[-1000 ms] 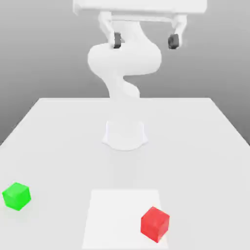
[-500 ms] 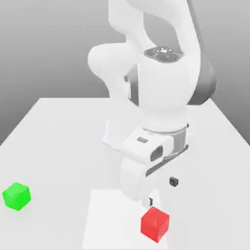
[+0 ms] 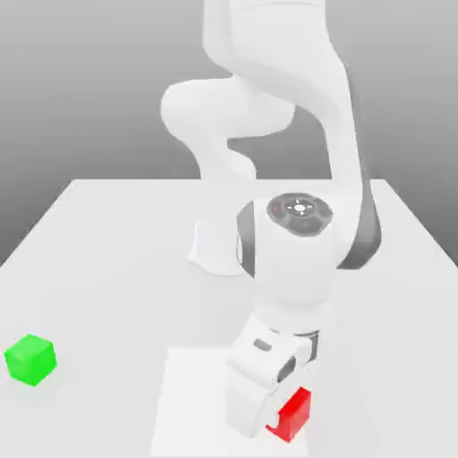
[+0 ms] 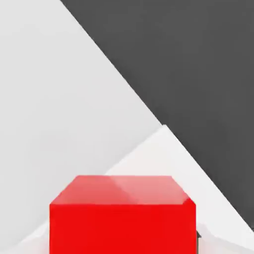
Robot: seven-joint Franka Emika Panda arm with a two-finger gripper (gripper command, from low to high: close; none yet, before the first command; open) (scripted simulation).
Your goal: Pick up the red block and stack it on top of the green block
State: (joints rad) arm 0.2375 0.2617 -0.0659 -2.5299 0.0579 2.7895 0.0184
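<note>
Gripper (image 3: 286, 419) has come down since earlier, its fingers now grasping the red block (image 4: 123, 228)

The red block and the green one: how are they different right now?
The red block is bright red, while the green block is bright green. The red block has the gripper down at it, partly hiding it; the green block sits apart, with nothing touching it. Both are plain cubes of about the same size.
</note>
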